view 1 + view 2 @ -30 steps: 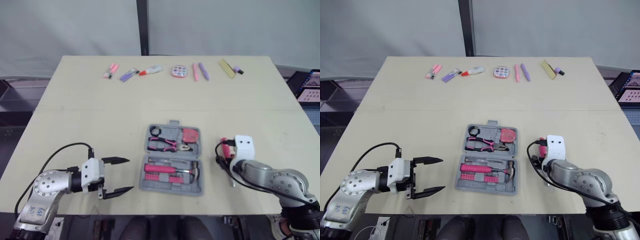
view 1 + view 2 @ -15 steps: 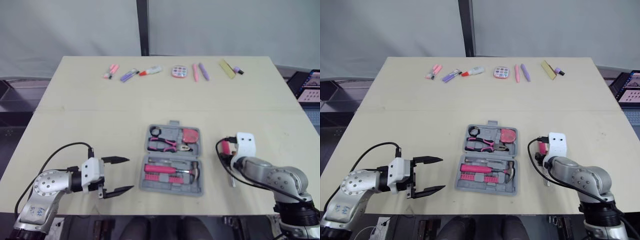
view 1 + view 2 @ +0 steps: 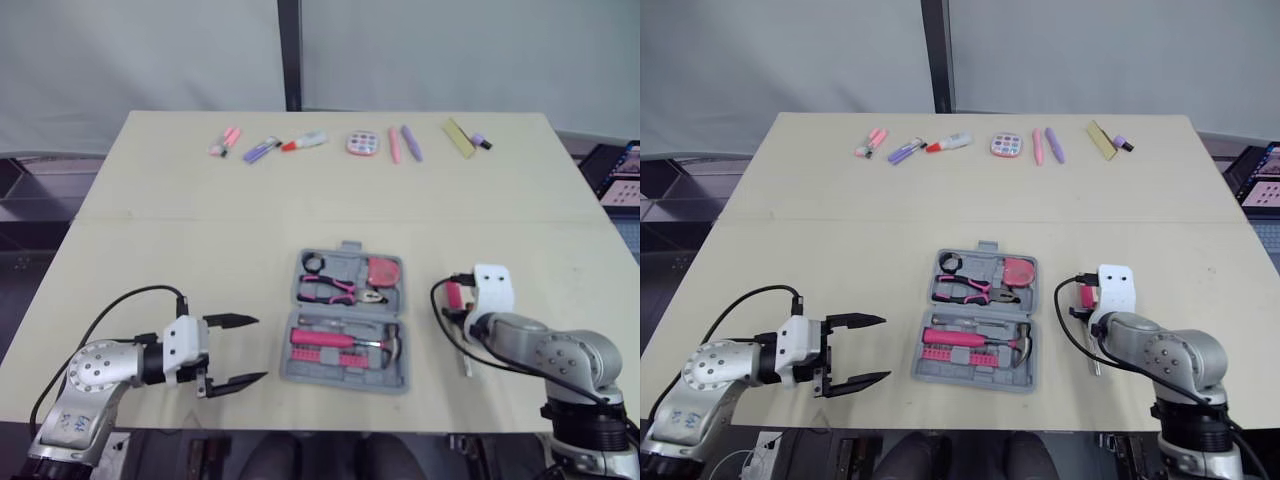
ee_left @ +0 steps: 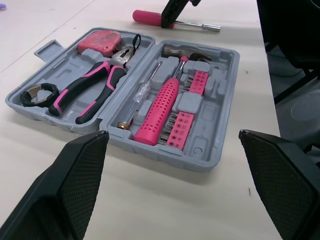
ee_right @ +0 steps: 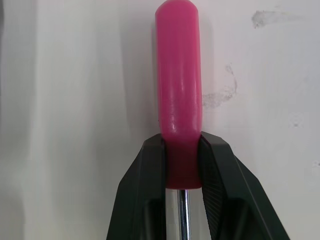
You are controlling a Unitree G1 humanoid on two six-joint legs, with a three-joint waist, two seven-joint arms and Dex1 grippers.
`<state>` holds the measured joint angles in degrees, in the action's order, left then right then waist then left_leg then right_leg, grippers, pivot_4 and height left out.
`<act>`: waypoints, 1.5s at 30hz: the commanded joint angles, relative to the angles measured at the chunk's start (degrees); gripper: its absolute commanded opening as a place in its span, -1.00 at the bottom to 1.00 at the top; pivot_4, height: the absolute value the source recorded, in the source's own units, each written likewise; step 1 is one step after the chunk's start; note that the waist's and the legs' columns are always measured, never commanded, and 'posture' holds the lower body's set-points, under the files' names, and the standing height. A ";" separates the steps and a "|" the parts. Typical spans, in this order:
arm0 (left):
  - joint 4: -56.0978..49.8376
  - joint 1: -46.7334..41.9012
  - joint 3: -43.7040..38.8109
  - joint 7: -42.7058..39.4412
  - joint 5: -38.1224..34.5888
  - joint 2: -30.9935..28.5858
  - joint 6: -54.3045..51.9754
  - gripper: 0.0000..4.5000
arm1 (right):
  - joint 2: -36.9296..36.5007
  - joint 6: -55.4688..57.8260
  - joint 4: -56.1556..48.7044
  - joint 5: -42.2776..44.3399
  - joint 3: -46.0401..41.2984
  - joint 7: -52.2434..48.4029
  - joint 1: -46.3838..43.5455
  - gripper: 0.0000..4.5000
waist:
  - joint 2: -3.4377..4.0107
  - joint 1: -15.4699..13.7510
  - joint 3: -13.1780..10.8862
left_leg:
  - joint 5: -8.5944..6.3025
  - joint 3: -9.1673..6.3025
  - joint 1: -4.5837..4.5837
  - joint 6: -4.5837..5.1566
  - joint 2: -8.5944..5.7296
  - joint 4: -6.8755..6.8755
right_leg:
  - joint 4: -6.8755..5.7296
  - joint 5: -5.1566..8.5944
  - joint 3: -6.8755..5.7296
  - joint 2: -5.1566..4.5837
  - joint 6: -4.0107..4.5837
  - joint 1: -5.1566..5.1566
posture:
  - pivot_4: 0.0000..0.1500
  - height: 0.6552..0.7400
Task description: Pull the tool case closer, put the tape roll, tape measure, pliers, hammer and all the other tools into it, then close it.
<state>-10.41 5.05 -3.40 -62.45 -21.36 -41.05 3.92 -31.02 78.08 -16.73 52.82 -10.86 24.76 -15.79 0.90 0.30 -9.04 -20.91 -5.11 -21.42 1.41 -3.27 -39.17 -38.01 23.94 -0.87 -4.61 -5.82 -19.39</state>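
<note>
The grey tool case (image 3: pixel 344 374) lies open in the middle of the table. It holds a tape roll (image 4: pixel 37 94), pink-handled pliers (image 4: pixel 90 92), a pink tape measure (image 4: pixel 100 41), a hammer (image 4: pixel 160 107) and a row of bits. To its right a pink-handled screwdriver (image 5: pixel 178 75) lies on the table, and my right gripper (image 5: pixel 181 145) is shut on the handle's lower end, just above the metal shaft. My left gripper (image 3: pixel 250 349) hovers open to the left of the case with nothing between its fingers (image 4: pixel 75 180).
Along the table's far edge lies a row of small items: pink and purple markers (image 3: pixel 258 150), a glue tube (image 3: pixel 302 141), a round pink palette (image 3: pixel 359 143) and a yellow block (image 3: pixel 456 137). A laptop (image 3: pixel 620 175) sits off the table's right side.
My right gripper's fingers have come together onto the screwdriver handle, and that wrist has turned a little. The left arm and the case have not moved.
</note>
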 commanded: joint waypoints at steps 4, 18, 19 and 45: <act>0.33 -0.68 -0.67 -1.26 -0.48 -0.20 1.36 1.00 | -8.36 12.34 -7.03 4.25 -0.18 -12.70 -8.73 -0.82 | 0.09 0.40 -0.04 | 0.01 0.05 0.00 -0.01 0.04 0.05 | 0.03 0.00 0.01 0.02 0.00 -0.04 | 1.00 0.37; 2.54 -0.99 -2.49 -3.75 -0.84 -1.91 1.89 1.00 | -19.41 14.42 -10.86 22.36 29.81 -28.73 -33.43 -0.82 | 0.08 1.29 -0.04 | 0.01 -0.04 -0.04 -0.01 0.06 0.05 | 0.08 0.00 -0.03 -0.04 0.00 -0.06 | 1.00 0.37; 2.32 -0.57 -2.83 -3.89 -0.95 -2.14 1.81 1.00 | -19.14 14.42 -10.64 23.21 31.82 -28.85 -35.19 -0.82 | 0.08 1.31 -0.04 | 0.01 -0.05 -0.04 -0.01 0.05 0.05 | 0.08 0.00 -0.03 -0.06 0.00 -0.07 | 1.00 0.37; -2.15 5.22 -5.22 -4.40 -1.49 -3.70 -1.43 1.00 | -2.64 14.42 -0.83 29.46 58.61 -20.15 -52.31 -0.82 | 0.07 1.78 -0.04 | 0.01 -0.38 -0.04 -0.04 0.01 0.04 | -0.19 -0.01 -0.17 -0.14 0.01 -0.19 | 1.00 0.37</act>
<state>-11.16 9.59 -7.89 -66.19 -22.23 -44.00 1.87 -34.45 92.35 -17.37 80.85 47.47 3.58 -66.99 0.97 2.08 -9.07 -20.90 -5.51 -21.47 1.37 -3.26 -39.13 -38.21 23.93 -1.05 -4.75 -5.81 -19.58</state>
